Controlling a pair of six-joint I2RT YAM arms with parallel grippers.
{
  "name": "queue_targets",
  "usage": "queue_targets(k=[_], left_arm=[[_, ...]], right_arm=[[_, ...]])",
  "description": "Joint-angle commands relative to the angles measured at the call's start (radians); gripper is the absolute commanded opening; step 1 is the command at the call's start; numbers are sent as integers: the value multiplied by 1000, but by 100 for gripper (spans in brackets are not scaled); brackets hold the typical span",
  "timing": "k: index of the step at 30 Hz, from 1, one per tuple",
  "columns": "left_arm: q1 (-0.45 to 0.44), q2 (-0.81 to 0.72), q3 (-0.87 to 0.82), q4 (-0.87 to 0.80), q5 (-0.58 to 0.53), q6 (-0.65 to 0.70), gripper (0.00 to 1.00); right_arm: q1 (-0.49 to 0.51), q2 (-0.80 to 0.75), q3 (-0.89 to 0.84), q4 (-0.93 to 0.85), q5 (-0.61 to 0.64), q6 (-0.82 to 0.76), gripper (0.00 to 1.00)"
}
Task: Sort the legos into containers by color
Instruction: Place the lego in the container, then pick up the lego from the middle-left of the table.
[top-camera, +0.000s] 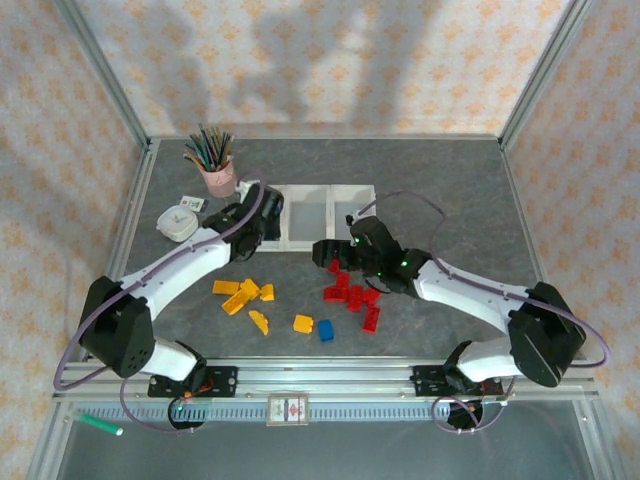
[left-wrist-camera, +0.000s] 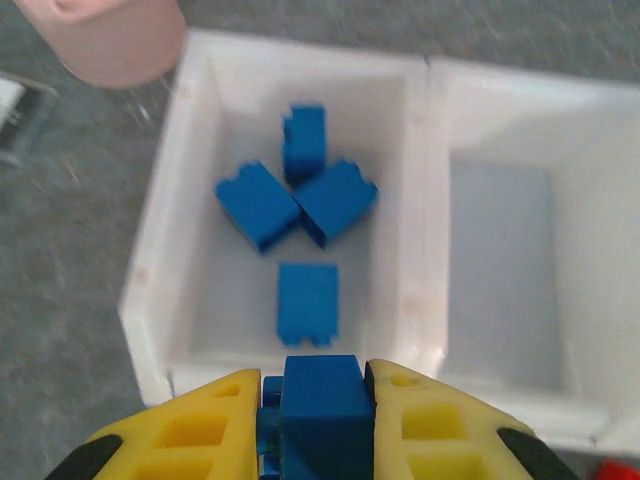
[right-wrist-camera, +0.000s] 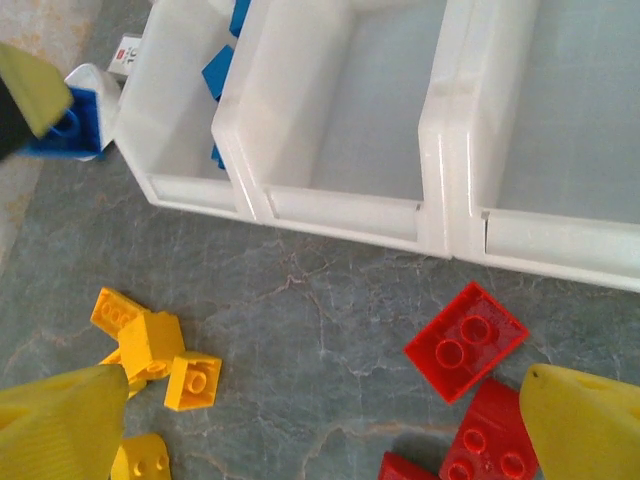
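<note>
Since the left gripper (left-wrist-camera: 320, 392) is clamped on a blue brick (left-wrist-camera: 322, 415) right by the bin (left-wrist-camera: 165, 235), it should clear the rim before dropping.

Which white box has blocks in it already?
The left container, the one nearest the pink cup: four blue legos lie inside it. The middle container beside it holds none.

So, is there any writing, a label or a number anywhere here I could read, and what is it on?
Nothing here is clear enough to quote.
Tag on the front rail: white with a red mark, too small to read.
Card lying beside the pink cup: some print, too small and blurred to read.
</note>
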Motion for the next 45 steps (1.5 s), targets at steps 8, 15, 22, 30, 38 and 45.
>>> queue_targets(k=[8, 15, 22, 30, 38, 45], left_arm=[[109, 298, 190, 41, -42, 107, 25], [110, 288, 199, 19, 2, 120, 47], [91, 135, 91, 14, 123, 83, 52], [-69, -102, -79, -52, 140, -51, 55], [-355, -222, -187, -113, 143, -311, 55], [-647, -137, -185, -136, 88, -559, 56]], right_arm=[[-38, 42, 50, 25, 41, 19, 100], [-59, 9, 36, 9, 38, 6, 100], [-75, -33, 22, -49, 29, -15, 100], [-93, -123, -39, -181, 21, -35, 100], [-97, -245, -153, -296, 14, 29, 100], [-98, -333, -250, -336, -31, 82, 100]])
